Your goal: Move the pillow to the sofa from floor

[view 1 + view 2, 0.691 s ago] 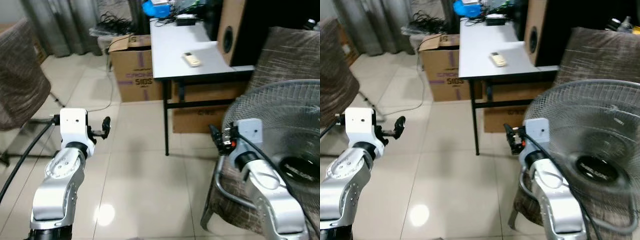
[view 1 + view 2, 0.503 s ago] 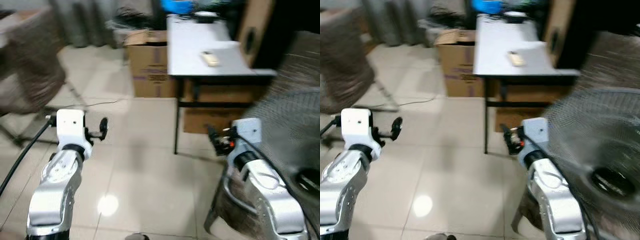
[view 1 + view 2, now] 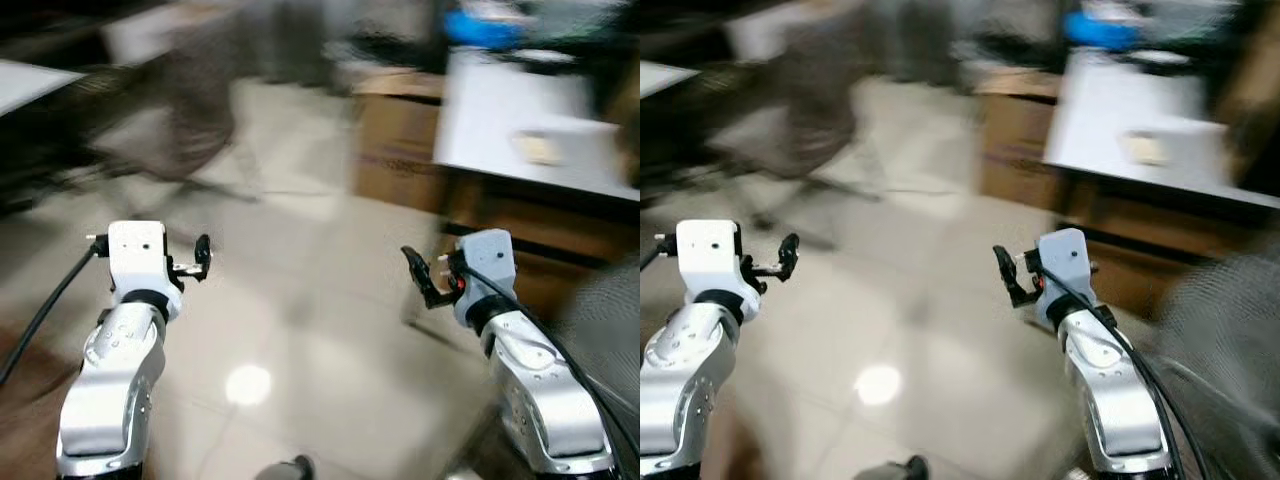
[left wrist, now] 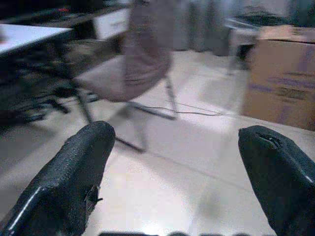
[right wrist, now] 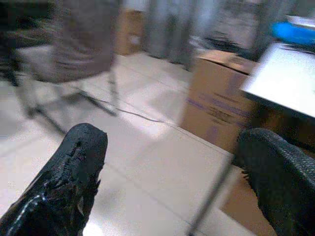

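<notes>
The head views are blurred by motion. My left gripper (image 3: 203, 256) is held out over the pale tiled floor (image 3: 300, 340), open, with nothing between its fingers (image 4: 74, 177). My right gripper (image 3: 414, 276) is raised at the same height to the right, also open and empty, its fingers (image 5: 66, 182) wide apart. The left one points towards a brown fabric chair (image 3: 190, 100) on thin metal legs that stands ahead on the left.
A cardboard box (image 3: 400, 130) sits beside a white table (image 3: 520, 130) ahead on the right. A fan's wire cage (image 3: 1225, 310) is close by my right arm. A white desk (image 4: 24, 37) with dark clutter under it stands at the far left. A cable (image 4: 197, 112) lies on the floor.
The camera has swung to the left, so table and box slid to the right and the chair came towards the middle. Both arms stay raised, grippers unchanged.
</notes>
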